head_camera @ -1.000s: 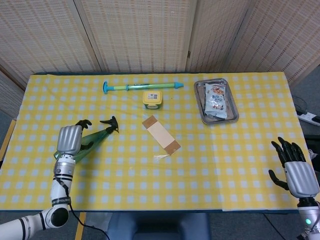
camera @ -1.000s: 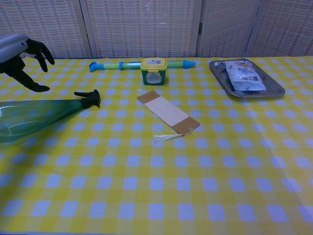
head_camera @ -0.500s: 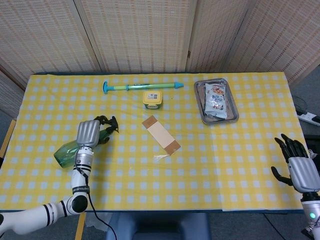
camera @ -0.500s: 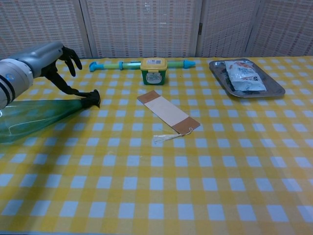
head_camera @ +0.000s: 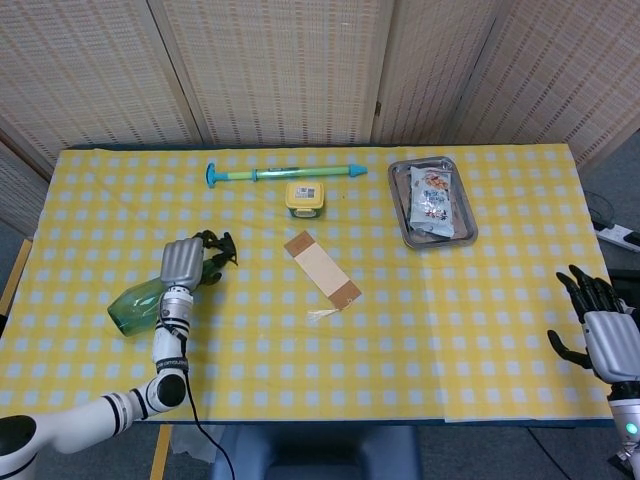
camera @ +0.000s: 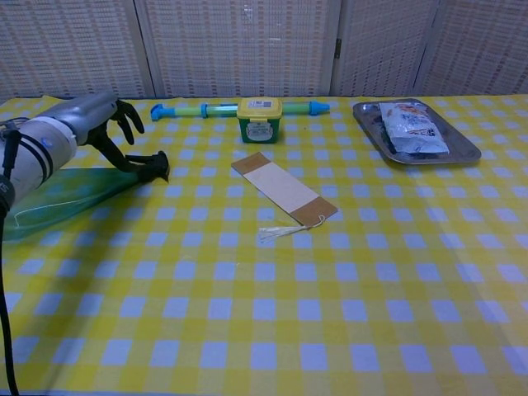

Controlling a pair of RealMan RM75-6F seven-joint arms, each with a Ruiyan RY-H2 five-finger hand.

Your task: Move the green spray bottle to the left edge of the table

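Since a second ago, the left hand has moved over from the table's left side to the bottle's black spray top. Its fingers are spread and bent above the top, and one finger touches it. It holds nothing. The green bottle lies on its side near the left edge of the table, spray top pointing toward the middle. The right hand hovers at the right edge with fingers apart. A bookmark lies in the middle.
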